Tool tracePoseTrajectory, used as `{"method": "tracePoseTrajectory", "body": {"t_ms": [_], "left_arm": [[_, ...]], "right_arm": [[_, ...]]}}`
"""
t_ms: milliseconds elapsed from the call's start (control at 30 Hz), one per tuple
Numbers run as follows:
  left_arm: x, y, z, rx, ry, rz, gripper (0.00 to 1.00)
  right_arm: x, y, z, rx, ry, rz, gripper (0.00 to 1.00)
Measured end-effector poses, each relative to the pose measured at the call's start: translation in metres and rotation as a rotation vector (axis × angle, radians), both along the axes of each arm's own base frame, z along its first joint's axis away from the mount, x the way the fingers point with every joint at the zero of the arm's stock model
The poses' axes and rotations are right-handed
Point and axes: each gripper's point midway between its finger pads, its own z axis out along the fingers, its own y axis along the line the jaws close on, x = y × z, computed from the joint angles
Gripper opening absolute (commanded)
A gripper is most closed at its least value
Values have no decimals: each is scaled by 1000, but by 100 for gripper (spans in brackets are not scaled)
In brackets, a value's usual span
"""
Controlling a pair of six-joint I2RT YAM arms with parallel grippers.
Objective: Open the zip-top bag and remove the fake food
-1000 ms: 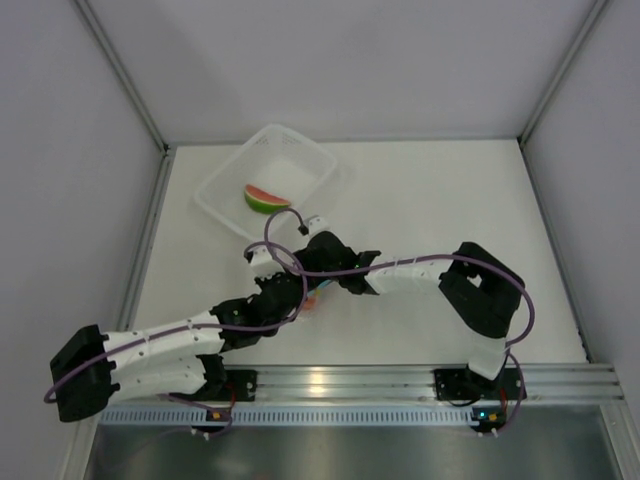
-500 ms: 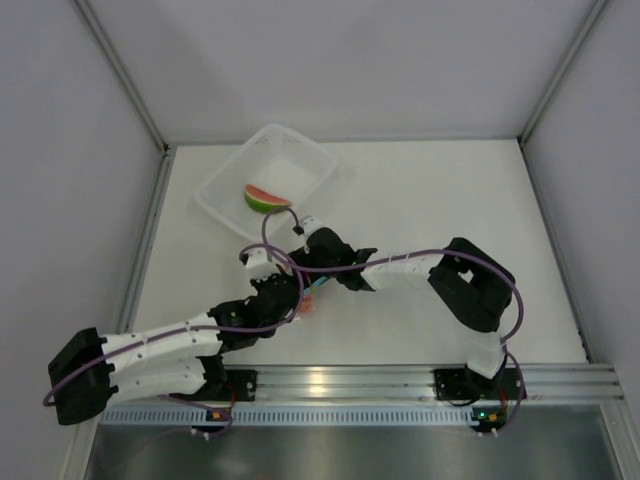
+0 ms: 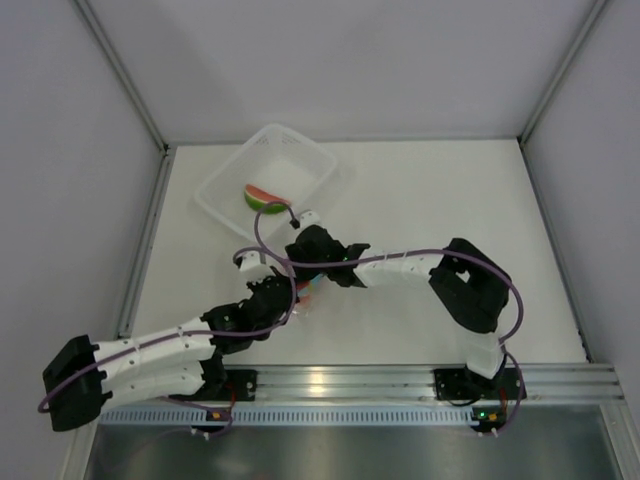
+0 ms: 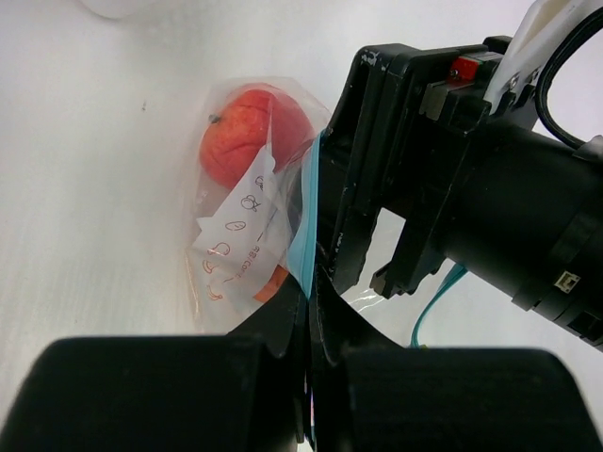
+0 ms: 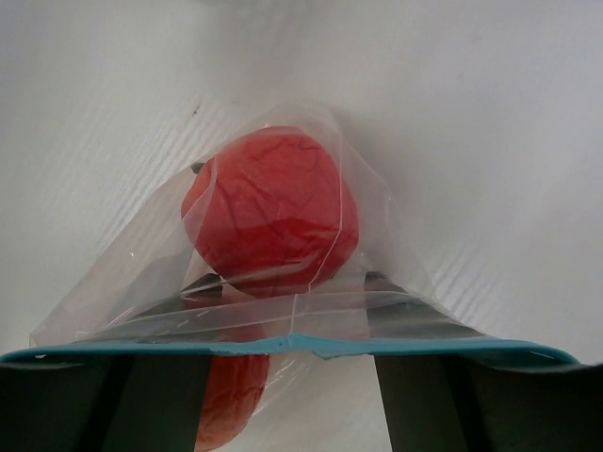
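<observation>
The zip-top bag point(image 4: 240, 240) lies on the table between my two grippers, a sliver of it showing in the top view point(image 3: 312, 288). Its light blue zip strip point(image 5: 292, 346) runs straight across the right wrist view. Inside are the round red tomato-like ball point(image 5: 273, 207) and, lower, the orange-peach fruit point(image 5: 231, 400). My left gripper point(image 4: 316, 287) is shut on the strip's edge point(image 4: 303, 235). My right gripper point(image 5: 292, 311) stands open, its fingers point(image 5: 415, 395) apart behind the strip. The watermelon wedge point(image 3: 262, 197) lies in the basket.
The white mesh-sided basket point(image 3: 300, 150) stands at the back left, close behind the right gripper point(image 3: 300, 250). Grey walls close the table in on three sides. The aluminium rail with both arm bases point(image 3: 330, 382) runs along the near edge.
Both grippers and the bag have shifted a little left, the right gripper also toward the basket. The left arm's elbow has drawn back to the left.
</observation>
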Motion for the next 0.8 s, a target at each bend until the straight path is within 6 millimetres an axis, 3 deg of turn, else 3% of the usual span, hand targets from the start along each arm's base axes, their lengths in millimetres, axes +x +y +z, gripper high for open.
{"method": "tracePoseTrajectory", "body": {"t_ms": [300, 567, 667, 800], "left_arm": [[-10, -20, 24, -184, 2, -73, 0], [-21, -49, 57, -380, -12, -162, 0], [-22, -52, 60, -402, -13, -166, 0], [-21, -56, 49, -385, 12, -157, 0]], "right_arm": [[-11, -39, 22, -123, -18, -33, 69], [-36, -81, 42, -151, 22, -12, 69], [-39, -83, 44, -143, 43, 19, 69], [-40, -86, 37, -170, 63, 46, 73]]}}
